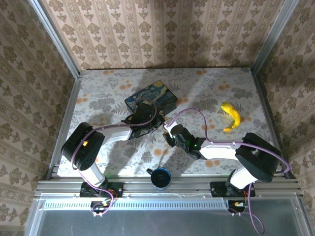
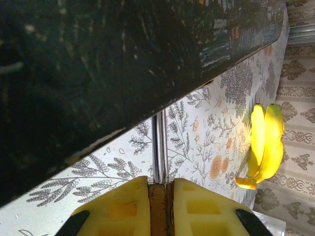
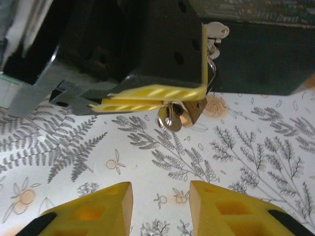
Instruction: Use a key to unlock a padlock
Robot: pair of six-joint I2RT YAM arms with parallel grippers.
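Where the dark blue box [image 1: 151, 97] faced the arms, at its 6 o'clock side in the overhead view, we entered the first item: padlock [image 3: 191, 111], small, brass-coloured, with a thin silver shackle running up to a pale clasp [image 3: 215, 32] on the box. Condition: no gap showed in the shackle loop, so we judged it locked.

Left pincer [image 2: 161, 183]: fingers pressed together on the padlock body, the shackle rising straight out between them toward the box.

Key [image 3: 168, 118]: silvery, hanging at the padlock's 7 o'clock in the right wrist view and touching it. Whether it sat in the keyhole we could not tell.

Right pincer [image 3: 160, 191]: partly open, nothing between its fingers, pointed at the key from 6 o'clock and apart from it.

Other items on the floral table [image 1: 206, 83]: banana [image 1: 231, 116] at 3 o'clock, well apart from the work; dark cup [image 1: 160, 178] at 6 o'clock by the near edge.

Progress, as we judged it: the padlock was gripped and presented, so that step was done, but the key was not yet gripped. Left to do: close on the key, seat it if unseated, turn it, and free the shackle. We put the task at an early-to-middle stage.
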